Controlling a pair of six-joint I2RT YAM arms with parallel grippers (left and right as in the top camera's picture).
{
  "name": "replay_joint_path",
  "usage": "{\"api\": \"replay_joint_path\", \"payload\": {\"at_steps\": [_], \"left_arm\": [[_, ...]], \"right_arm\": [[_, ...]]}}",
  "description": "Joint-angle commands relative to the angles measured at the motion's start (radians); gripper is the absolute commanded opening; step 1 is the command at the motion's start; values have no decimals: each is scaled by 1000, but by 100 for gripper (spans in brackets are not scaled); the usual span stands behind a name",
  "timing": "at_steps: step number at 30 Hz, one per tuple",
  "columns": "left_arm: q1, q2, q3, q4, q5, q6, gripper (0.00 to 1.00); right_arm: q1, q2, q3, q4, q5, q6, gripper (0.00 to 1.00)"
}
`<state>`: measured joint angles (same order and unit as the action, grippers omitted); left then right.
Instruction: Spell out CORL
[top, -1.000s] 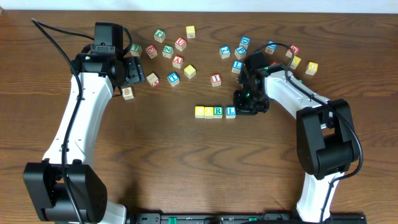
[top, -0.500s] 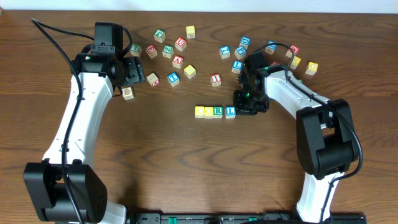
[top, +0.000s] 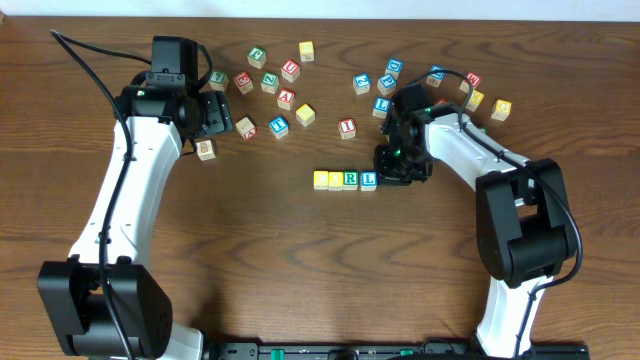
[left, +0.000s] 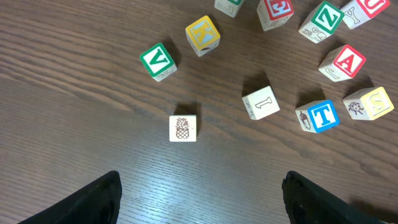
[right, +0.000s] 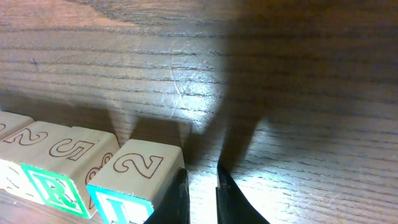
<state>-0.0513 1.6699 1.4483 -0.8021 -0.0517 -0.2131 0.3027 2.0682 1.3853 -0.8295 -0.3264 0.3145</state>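
A row of letter blocks lies at mid-table: two yellow blocks (top: 328, 180), a green R block (top: 350, 180) and a blue L block (top: 370, 180), with a small gap before the L block. In the right wrist view the L block (right: 134, 180) shows a 2 on top, with the R block (right: 62, 177) to its left. My right gripper (top: 390, 168) sits low at the row's right end. Its fingers (right: 200, 183) are shut with nothing between them, and the left finger touches the L block's side. My left gripper (top: 212, 117) hovers open and empty (left: 202, 186) over loose blocks at the far left.
Several loose blocks are scattered along the far side, among them a pineapple block (left: 183, 128), a green V (left: 157, 61), a blue T (left: 318, 116), a red A (left: 343, 62) and a red I (top: 347, 127). More blocks lie behind the right arm (top: 472, 98).
My right gripper has shifted slightly left against the L block, and the L block has slid a little left toward the row. The left arm has not moved.
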Motion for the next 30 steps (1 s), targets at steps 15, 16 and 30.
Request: {"api": "replay_joint_path", "payload": {"at_steps": [15,16,30], "left_arm": [[2,2,8,3,-10,-9,82],[2,2,8,3,-10,-9,82],[2,2,8,3,-10,-9,82]], "right_arm": [[32,24,2,0,-9,14,10],[32,24,3,0,-9,14,10],[33,23,153,-127,103,10,11]]}}
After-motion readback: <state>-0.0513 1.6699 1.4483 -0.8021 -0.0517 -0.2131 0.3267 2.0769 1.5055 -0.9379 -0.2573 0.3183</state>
